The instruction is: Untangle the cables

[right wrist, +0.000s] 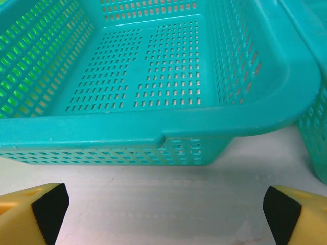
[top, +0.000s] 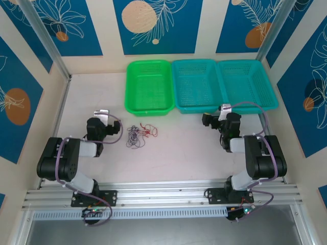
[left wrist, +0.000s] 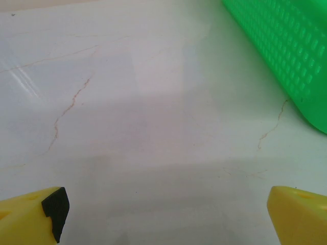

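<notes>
While cables lie tangled, one green basket sits beside two teal baskets.

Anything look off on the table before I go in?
Only the cables: they lie in a tangled clump on the table, in front of the green basket. Nothing looks spilled or askew.

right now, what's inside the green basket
Only its bare perforated floor shows inside the green basket; no wire lies in it. The tangled cables sit on the table in front of it. Its near wall may hide a thin strip of floor.
</notes>
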### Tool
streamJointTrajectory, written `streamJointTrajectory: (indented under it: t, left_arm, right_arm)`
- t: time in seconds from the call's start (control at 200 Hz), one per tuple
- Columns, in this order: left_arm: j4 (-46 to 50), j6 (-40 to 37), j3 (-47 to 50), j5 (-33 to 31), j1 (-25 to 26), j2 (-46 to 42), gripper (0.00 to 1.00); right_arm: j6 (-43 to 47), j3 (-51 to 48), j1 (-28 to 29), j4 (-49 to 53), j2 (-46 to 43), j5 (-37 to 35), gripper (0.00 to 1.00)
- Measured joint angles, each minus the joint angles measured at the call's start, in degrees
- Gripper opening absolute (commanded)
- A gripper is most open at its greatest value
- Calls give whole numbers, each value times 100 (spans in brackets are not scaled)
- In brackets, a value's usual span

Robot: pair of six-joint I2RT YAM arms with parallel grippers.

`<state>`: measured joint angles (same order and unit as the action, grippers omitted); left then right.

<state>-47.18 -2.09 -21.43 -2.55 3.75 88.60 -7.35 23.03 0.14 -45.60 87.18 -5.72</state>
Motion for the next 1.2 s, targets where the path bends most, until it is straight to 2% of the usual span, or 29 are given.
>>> streamJointTrajectory:
  t: [0.645,0.705,0.775,0.885,0.97,1.035,1.08,1.16,1.2]
  left_arm:
    - [-31,2,4,0,0,-7,100]
    - [-55,13,66,-46,0,-133,100]
    - [-44,24,269,-190,2,-551,100]
    - [337,173,439,-605,61,-1611,100]
    - [1005,448,367,-911,114,-2594,100]
    - [1744,866,153,-1071,138,-3351,100]
    - [2291,1246,-96,-1091,142,-3744,95]
    - [3222,2017,-647,-837,157,-4109,87]
    - [3681,2389,-966,-570,186,-4159,78]
  right_arm:
    - [-2,0,0,90,-79,-17,99]
    - [-24,-9,26,452,-431,-160,100]
    - [-160,-35,87,946,-1272,-437,100]
    - [-715,116,125,2092,-3069,-632,100]
    - [-1268,638,160,3281,-4028,-518,98]
    - [-1585,1128,256,4068,-4347,-223,96]
    - [-1779,1469,428,4546,-4430,63,96]
    - [-2035,1950,1064,5281,-4321,520,96]
    - [-2140,2116,1526,5591,-4177,649,96]
